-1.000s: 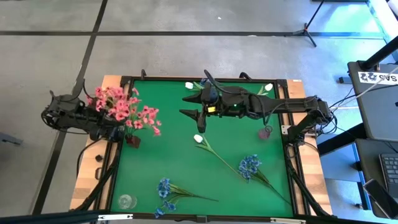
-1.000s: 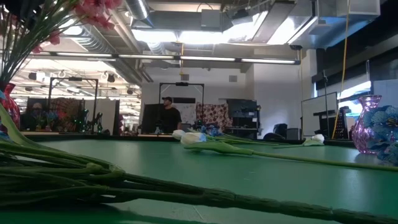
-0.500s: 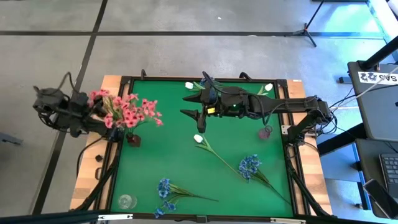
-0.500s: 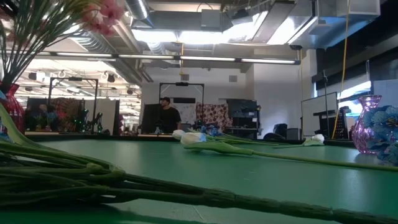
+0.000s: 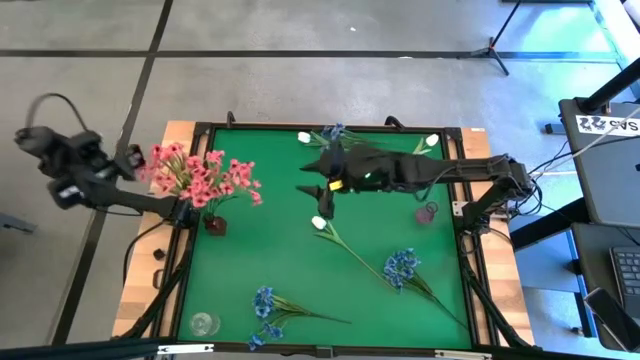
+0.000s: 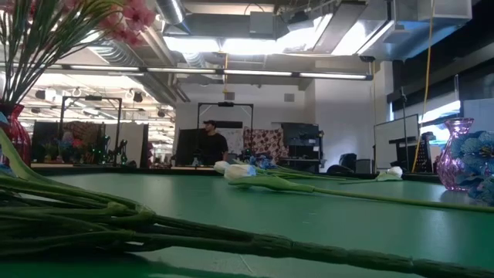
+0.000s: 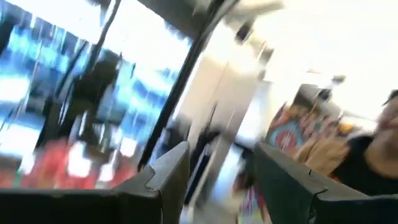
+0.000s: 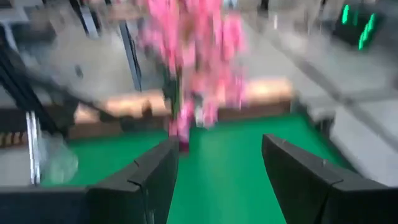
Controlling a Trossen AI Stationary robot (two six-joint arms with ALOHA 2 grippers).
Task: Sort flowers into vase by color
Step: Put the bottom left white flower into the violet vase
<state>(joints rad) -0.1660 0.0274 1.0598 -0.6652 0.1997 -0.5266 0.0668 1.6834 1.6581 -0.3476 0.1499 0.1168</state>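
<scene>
Low view: thin ridged green stems (image 6: 116,220)

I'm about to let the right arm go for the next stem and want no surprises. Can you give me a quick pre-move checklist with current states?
1. Pink flowers seated in the red vase: ok.
2. Left gripper open, empty, off the table's left edge: ok.
3. Right gripper open, empty: ok.
4. White tulip lying free below the right gripper: ok.
5. Pink glass vase upright: ok.
6. Clear vase upright: ok.
</scene>
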